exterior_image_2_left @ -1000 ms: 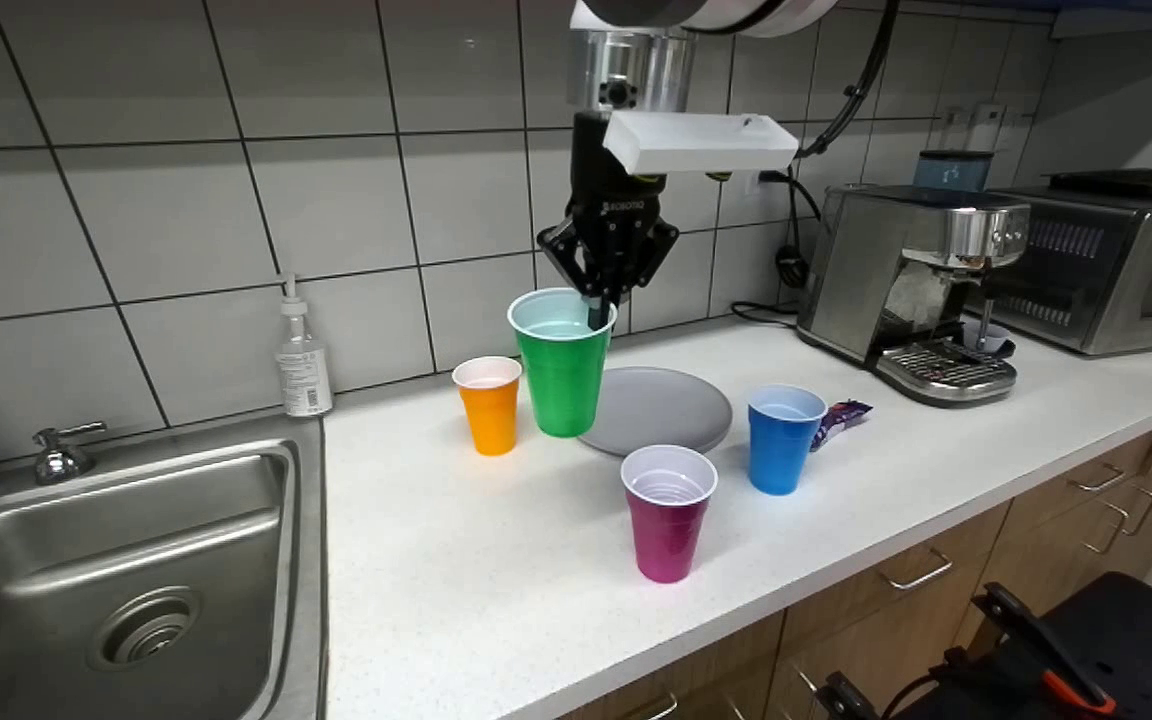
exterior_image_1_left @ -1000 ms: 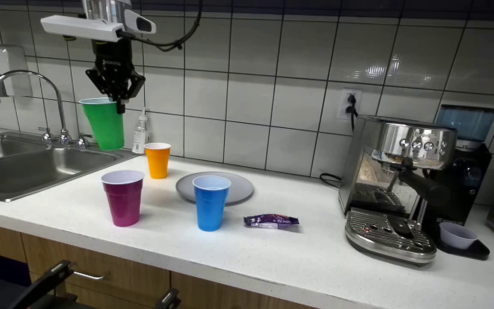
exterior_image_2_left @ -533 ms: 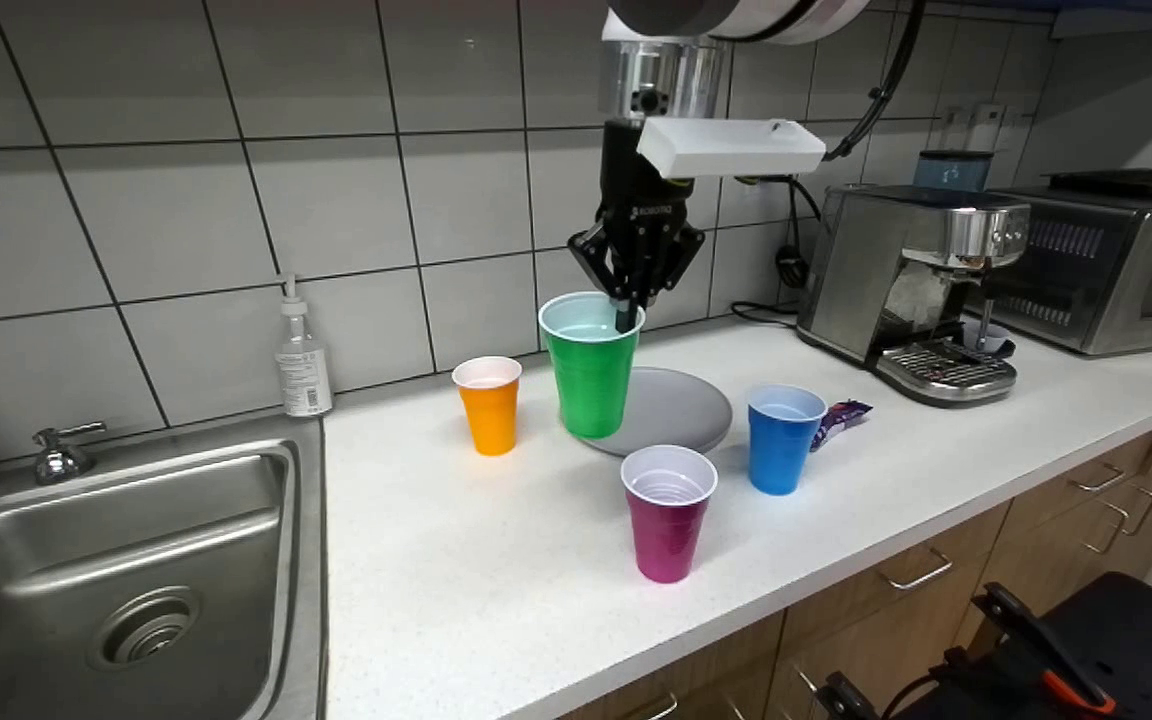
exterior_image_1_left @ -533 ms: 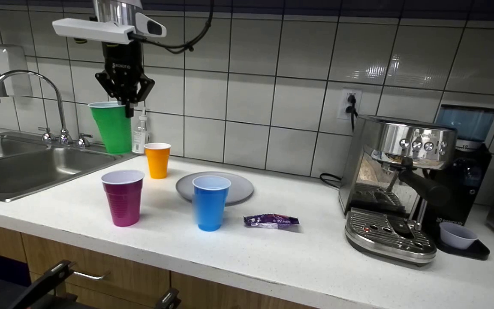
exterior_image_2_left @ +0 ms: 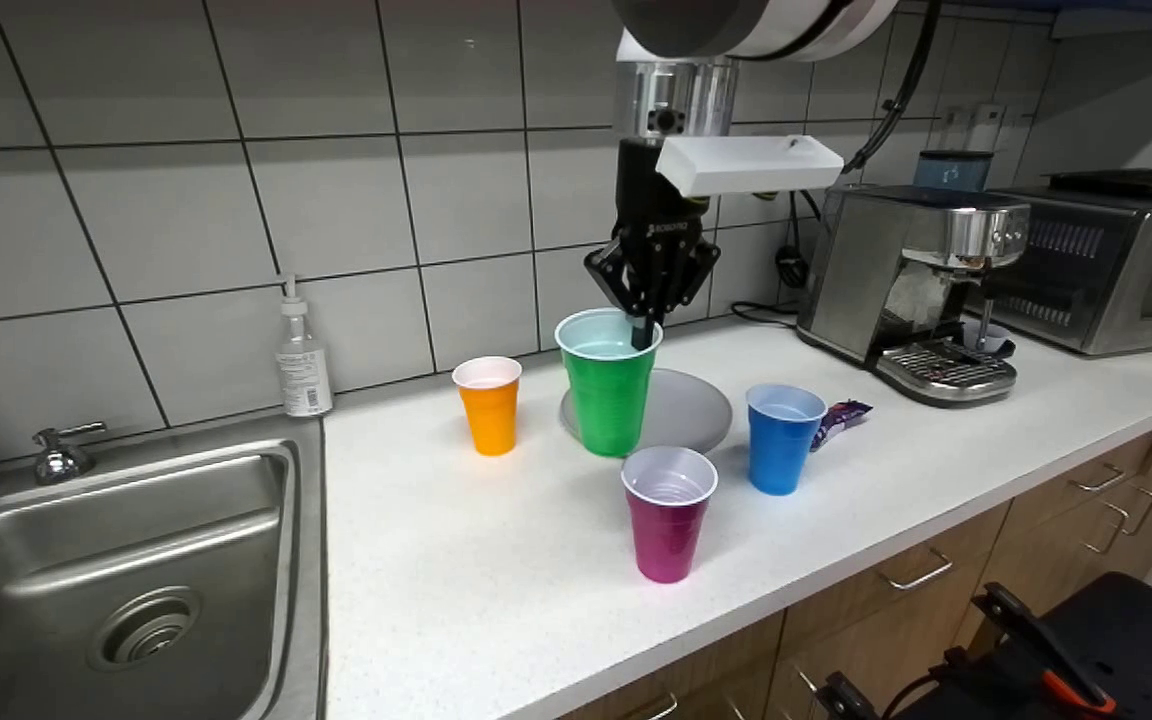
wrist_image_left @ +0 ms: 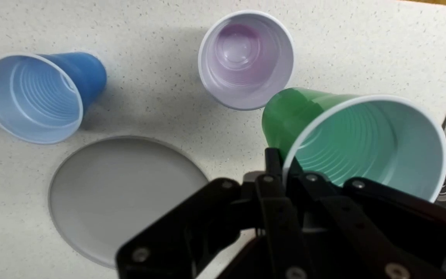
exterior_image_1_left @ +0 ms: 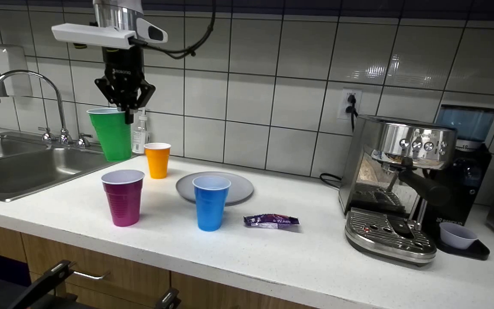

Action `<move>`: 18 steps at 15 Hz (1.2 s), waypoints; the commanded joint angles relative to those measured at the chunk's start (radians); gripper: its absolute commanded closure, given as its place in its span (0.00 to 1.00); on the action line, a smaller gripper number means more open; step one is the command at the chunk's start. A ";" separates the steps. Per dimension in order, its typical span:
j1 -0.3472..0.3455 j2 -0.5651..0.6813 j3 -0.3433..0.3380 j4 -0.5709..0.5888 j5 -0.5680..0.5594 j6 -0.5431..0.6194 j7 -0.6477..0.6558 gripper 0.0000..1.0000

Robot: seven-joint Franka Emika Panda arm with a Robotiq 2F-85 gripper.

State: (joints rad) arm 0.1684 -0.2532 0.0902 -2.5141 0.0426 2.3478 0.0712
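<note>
Housing (exterior_image_2_left: 658, 205), black, lettered ROBOTIQ, has its jaws clamped on the wall of a green cup (exterior_image_2_left: 608, 405), which hangs rim up over the bench (exterior_image_2_left: 436, 560). Wrapper (exterior_image_1_left: 271, 221), purple, print too small to read, lies near a blue cup (exterior_image_1_left: 211, 208); pump bottle (exterior_image_2_left: 304, 375), label likewise illegible, stands at the corner of the sink (exterior_image_2_left: 311, 580). Magenta cup (exterior_image_2_left: 668, 530) stands near the front edge; an open gap lies between orange cup (exterior_image_2_left: 490, 412) and grey plate (exterior_image_2_left: 693, 410).

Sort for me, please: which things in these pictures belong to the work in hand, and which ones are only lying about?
Belonging to the work:
green cup, its rim pinched between the fingers

Apparently just standing or lying about, untouched by the fingers:
magenta cup
orange cup
blue cup
grey plate
purple packet
pump bottle
coffee machine
</note>
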 commanded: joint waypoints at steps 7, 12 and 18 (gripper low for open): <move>-0.018 -0.071 -0.032 -0.029 0.019 -0.048 -0.111 0.99; -0.019 -0.104 -0.049 -0.043 0.017 -0.075 -0.148 0.99; -0.022 -0.123 -0.065 -0.065 0.013 -0.092 -0.171 0.99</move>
State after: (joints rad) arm 0.1659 -0.3358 0.0245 -2.5561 0.0427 2.2876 -0.0560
